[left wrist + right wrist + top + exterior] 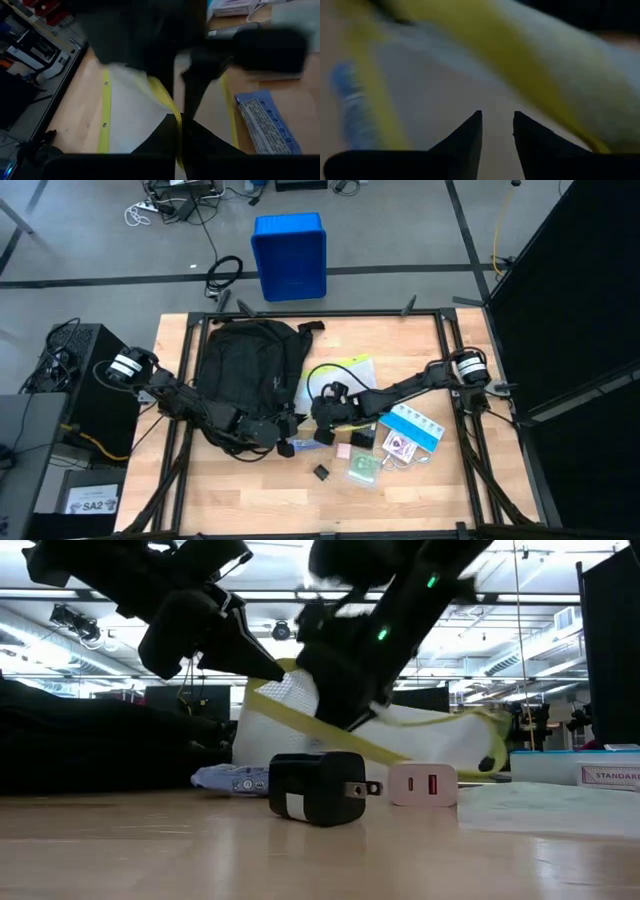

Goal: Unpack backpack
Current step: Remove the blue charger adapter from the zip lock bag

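Observation:
The black backpack (245, 365) lies on the table's left half, its near end toward my left arm. Beside it on the right is a white mesh pouch (345, 375) with yellow edging, seen raised in the low view (300, 700). My left gripper (292, 423) is at the backpack's near right corner, shut on the pouch's yellow edge. My right gripper (497, 120) hovers over the pouch (520, 45), slanting down. Its fingers are a little apart with nothing between them. My left gripper pinches the pouch's yellow edge band (176, 125), which runs down between its two dark fingers. That end of the pouch is lifted off the table. The band slants down taut toward the table (390, 750).
Near the front lie a black charger (318, 788), a pink charger (423, 784) and a blue packet (265, 125). A blue and white box (415, 425) and a green packet (362, 468) are to the right. A blue bin (290, 255) stands on the floor beyond the far edge.

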